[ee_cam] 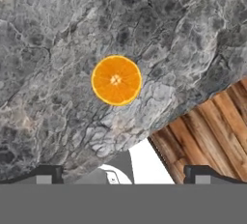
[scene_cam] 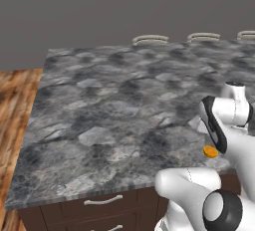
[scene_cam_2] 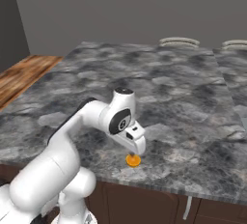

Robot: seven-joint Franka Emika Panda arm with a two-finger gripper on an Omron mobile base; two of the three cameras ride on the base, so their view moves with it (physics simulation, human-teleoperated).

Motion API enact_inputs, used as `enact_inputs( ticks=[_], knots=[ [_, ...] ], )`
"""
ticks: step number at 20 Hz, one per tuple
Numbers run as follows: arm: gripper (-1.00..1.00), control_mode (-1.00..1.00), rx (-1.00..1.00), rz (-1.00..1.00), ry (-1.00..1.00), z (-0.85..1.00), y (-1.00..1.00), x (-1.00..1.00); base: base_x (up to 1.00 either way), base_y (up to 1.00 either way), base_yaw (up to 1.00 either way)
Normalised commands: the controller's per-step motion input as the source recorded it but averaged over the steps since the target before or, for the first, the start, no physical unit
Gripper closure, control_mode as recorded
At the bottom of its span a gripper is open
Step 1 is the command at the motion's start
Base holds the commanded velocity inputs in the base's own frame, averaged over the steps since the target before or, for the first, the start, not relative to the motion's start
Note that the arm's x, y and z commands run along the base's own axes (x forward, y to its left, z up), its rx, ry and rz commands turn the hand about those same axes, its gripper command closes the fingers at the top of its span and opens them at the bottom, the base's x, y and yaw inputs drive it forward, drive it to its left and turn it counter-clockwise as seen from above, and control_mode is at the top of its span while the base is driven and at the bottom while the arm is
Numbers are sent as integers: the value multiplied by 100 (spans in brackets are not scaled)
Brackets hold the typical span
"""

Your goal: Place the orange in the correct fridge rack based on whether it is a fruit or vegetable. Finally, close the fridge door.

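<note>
The gripper hangs above the counter pointing down, its two dark fingertips spread wide with nothing between them — open and empty. Below it, apart from the tips, the orange lies on the grey marbled stone near the counter's front edge; in the right base view the orange shows just under the hand, and in the left base view it peeks out beside the arm. Beyond the edge are a wood floor and dark drawers with pale handles — further back, pale rings sit at the counter's far side.
</note>
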Motion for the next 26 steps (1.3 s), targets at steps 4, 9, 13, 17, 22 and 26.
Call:
enact_inputs(
  ticks=[4,9,13,17,22,26],
  knots=[
    [-100,-100,1,0,12,-47,-8,5,0,0,0],
    [-100,-100,3,1,3,-54,-9,0,0,0,0],
    [-100,-100,10,0,0,-48,0,2,0,0,0],
    [-100,-100,3,0,-1,-30,0,9,0,0,0],
    [-100,-100,0,1,-1,-22,0,15,0,0,0],
    [-100,-100,0,0,0,-11,-7,28,0,0,0]
  ],
)
